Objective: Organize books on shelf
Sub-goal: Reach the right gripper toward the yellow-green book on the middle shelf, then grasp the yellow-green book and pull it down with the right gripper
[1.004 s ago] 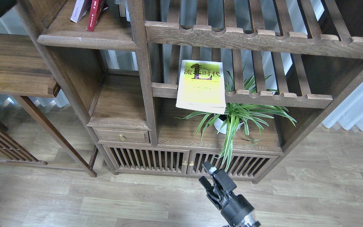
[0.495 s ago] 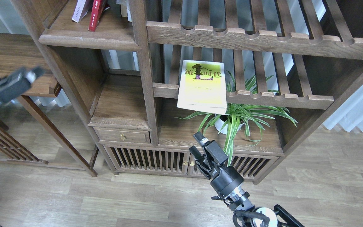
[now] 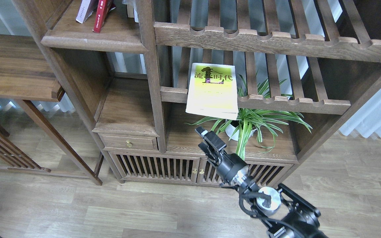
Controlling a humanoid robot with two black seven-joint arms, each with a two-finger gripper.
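Right tool (image 3: pixel 207 137) now risen closer, just below yellow-green book (image 3: pixel 212 90); jaw gap unclear, cannot tell. Book flat on slatted rack (image 3: pixel 293 104), overhanging. Left tool gone from view. 2 books already on shelf (image 3: pixel 111 36), far up-left. Pickup next, likely.

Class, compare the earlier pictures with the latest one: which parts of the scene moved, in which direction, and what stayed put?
The right gripper has risen from near the bottom edge towards the yellow-green book, holding nothing. The left arm, seen blurred at the left edge half a second ago, is gone from view. The book, the spider plant and the two books on the shelf have not moved.
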